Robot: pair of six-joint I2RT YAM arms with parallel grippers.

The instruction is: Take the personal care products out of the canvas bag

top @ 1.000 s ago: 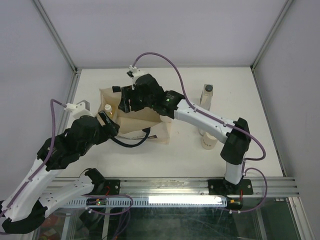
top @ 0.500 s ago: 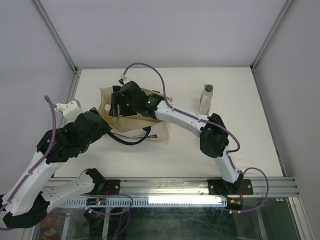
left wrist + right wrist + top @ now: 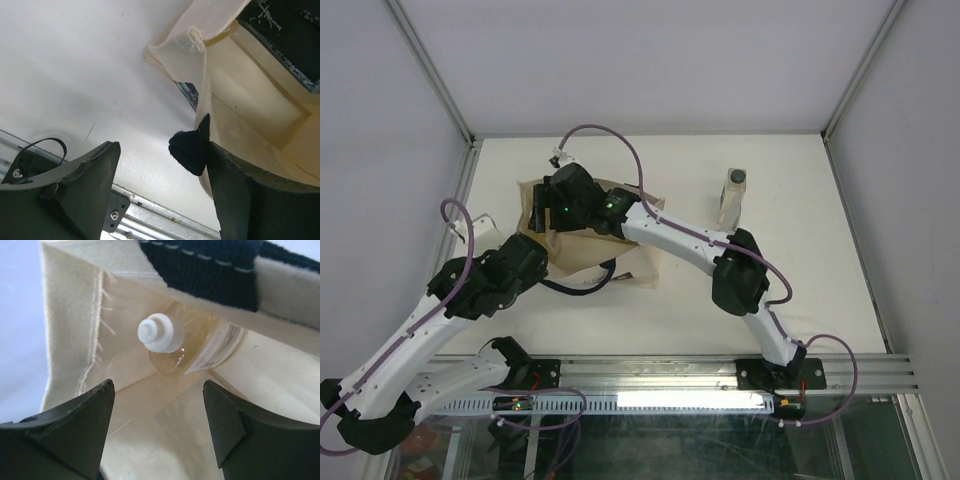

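Although the table (image 3: 800, 290) offers plenty of room to set things down, the canvas bag (image 3: 632, 262) lies slumped on its left half, its mouth turned toward the far-left corner, and both arms crowd over it. From the top view one clear rectangular bottle (image 3: 733, 195) stands out on the table, well apart to the right. The left gripper (image 3: 162, 150) hangs at the bag's near edge with its fingers parted; the cloth and the small dark tab (image 3: 189, 147) lie against the inner face of one finger, and nothing is pinched. The right gripper (image 3: 157, 390) is inside the mouth, fingers spread and empty, with the amber-liquid bottle (image 3: 200, 347) lying deeper in, half under the navy handle (image 3: 200, 265), white cap (image 3: 161, 333) toward the camera.

The risks, as I judge them: closing now would catch only the narrow cap or a fold of lining — and with the bag unheld, any pull may drag the whole tote along.
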